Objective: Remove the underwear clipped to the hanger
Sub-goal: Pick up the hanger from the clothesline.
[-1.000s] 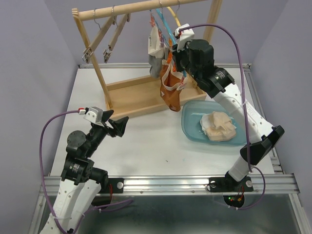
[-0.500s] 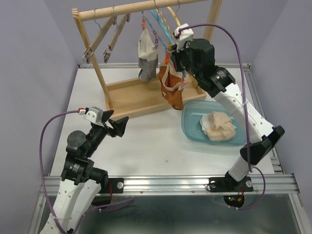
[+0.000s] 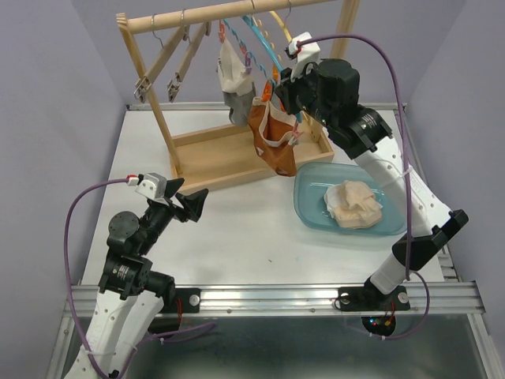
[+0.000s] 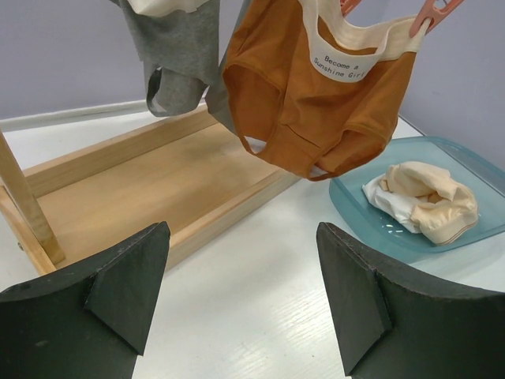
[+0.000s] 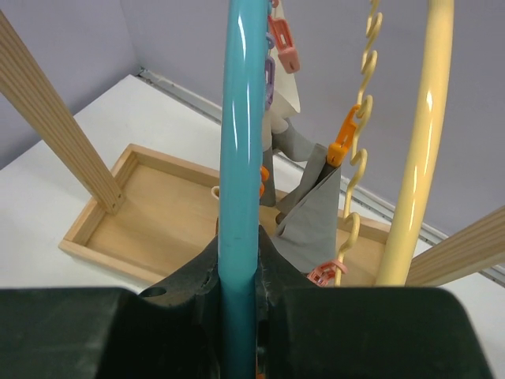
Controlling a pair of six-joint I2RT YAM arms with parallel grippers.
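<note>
At the back of the table (image 3: 237,229), the right gripper (image 3: 282,88) is clamped shut around the tube of the blue hanger (image 5: 241,118). That hanger hangs from the wooden rack (image 3: 229,154) beside a yellow hanger (image 5: 418,142).

Orange-brown underwear (image 4: 316,103) dangles over the rack's base tray, its cream waistband pinned by pink clips (image 4: 438,12). Grey underwear (image 4: 177,47) hangs just beside it, under a white piece (image 3: 230,67). A pile of beige and white garments (image 3: 353,204) lies in the translucent blue tub (image 3: 308,207) on the right of the table, near the rack's base.

The left gripper (image 3: 192,204) hovers well above the near left of the table. Its jaws are spread wide and hold nothing, and it faces the rack from well apart.

With cloth already in the tub and at least 3 pieces on their clips, the job looks partly done. The step in hand appears to be lifting the blue hanger off the rack's rail.

The next move likely stays with the right arm. It would need to pull the orange-brown piece hard enough to slip the clips.
</note>
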